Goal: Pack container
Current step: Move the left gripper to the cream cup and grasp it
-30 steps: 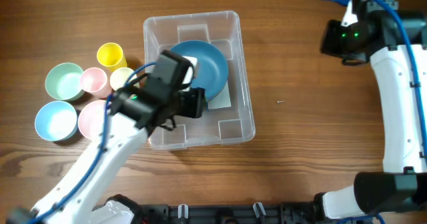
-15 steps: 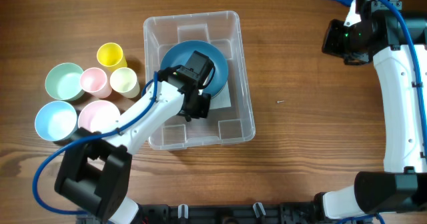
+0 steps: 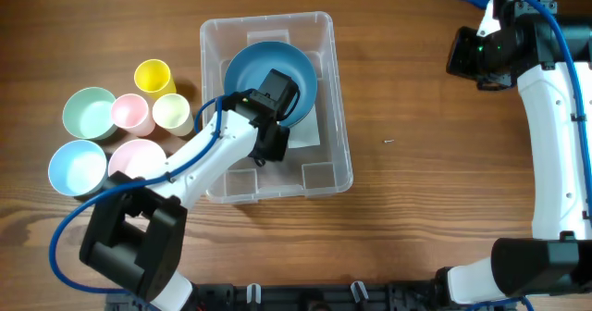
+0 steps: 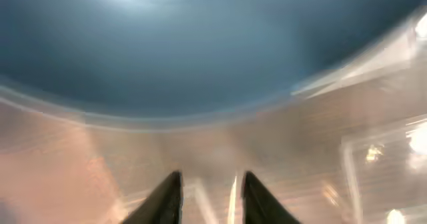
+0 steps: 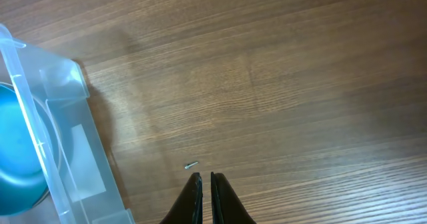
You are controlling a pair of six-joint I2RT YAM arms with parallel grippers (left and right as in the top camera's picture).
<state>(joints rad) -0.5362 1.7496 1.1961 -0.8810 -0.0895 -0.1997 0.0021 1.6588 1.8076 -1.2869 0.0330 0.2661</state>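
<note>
The clear plastic container (image 3: 326, 159) stands left of centre in the overhead view. A dark blue bowl (image 3: 262, 70) lies inside it toward the far end. My left gripper (image 3: 280, 89) reaches into the container at the bowl's near rim. In the blurred left wrist view the bowl (image 4: 200, 44) fills the top, and the left gripper's fingers (image 4: 208, 187) are apart with only the container floor (image 4: 373, 151) between them. My right gripper (image 3: 476, 54) hovers at the far right. It is shut and empty (image 5: 205, 181) above bare wood, right of the container (image 5: 73, 151).
Left of the container stand a yellow cup (image 3: 154, 75), a pink cup (image 3: 130, 114), a cream cup (image 3: 172, 113), a green bowl (image 3: 90, 113), a light blue bowl (image 3: 77, 167) and a pink bowl (image 3: 129, 158). A small screw (image 3: 389, 143) lies on the table.
My left arm has dropped into the container. The blue bowl has slid toward the container's far end. The right arm has barely moved.
</note>
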